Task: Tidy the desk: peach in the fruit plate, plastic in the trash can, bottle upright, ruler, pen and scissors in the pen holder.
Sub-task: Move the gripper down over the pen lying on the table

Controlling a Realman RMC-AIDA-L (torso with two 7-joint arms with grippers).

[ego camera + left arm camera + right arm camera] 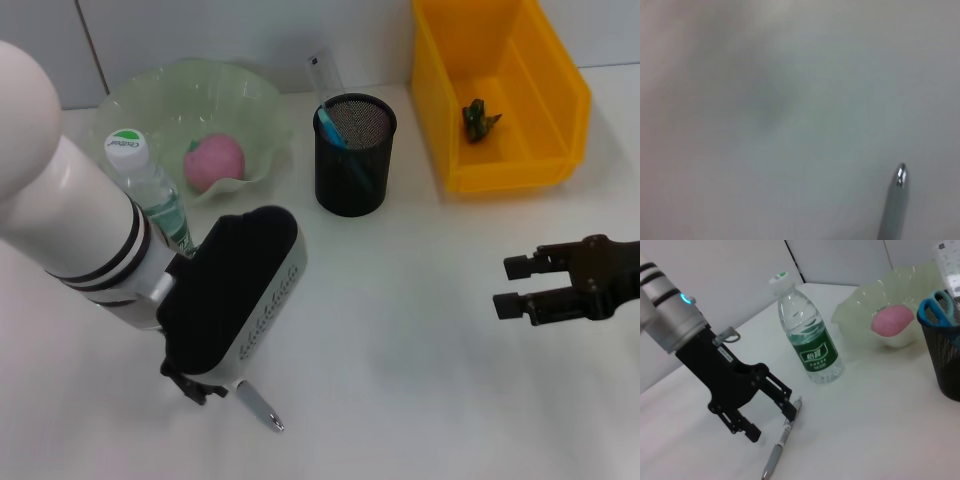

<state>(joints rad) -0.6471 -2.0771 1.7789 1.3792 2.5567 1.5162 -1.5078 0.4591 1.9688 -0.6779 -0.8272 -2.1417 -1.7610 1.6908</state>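
our left gripper point(771, 409) hovers spread just above the desk, the pen point(781, 439) lying flat beside one fingertip, barrel running out past it; right gripper point(522, 286) idles open, well apart.

Tabletop point(420, 330): plain white, matte, smooth; soft shadows only, light diffuse and even. Wall point(230, 35) runs along the far edge: pale grey-white panels, thin dark vertical seams. Right wrist view shows the same panelled wall point(740, 275) meeting the tabletop's far edge.
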